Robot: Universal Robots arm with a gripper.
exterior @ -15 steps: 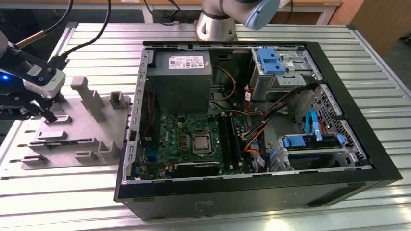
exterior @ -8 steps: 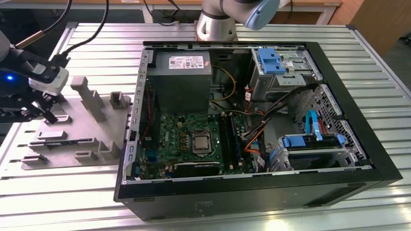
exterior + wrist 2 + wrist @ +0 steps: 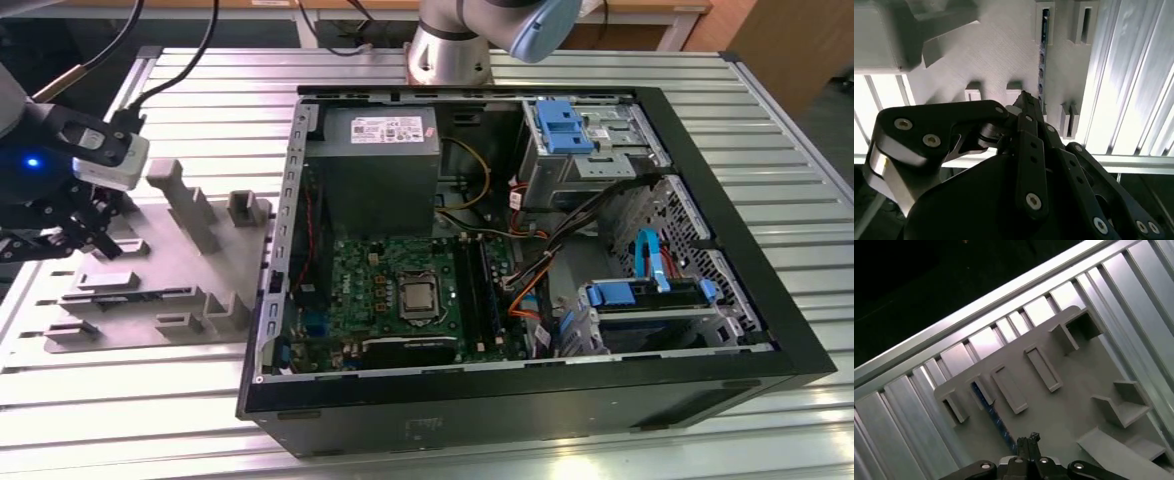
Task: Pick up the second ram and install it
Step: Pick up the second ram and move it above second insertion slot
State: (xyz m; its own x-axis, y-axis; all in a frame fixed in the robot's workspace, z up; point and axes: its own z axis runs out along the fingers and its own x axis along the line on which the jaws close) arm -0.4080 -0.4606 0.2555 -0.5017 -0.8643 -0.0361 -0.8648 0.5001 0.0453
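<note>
The second ram is a thin dark strip with a blue patch. It stands on edge in a slot of the grey fixture plate, between small grey blocks. The second wrist view shows the second ram edge-on. My gripper hangs over the plate, close to one end of the strip, with its black fingertips pressed together and nothing visibly between them. In the exterior view the gripper is at the far left, over the fixture plate, and the ram shows as a dark line.
An open computer case lies at the exterior view's middle and right, with the motherboard, memory slots, power supply, cables and blue drive brackets. Tall grey fixture blocks rise beside the gripper. Everything sits on a ribbed aluminium table.
</note>
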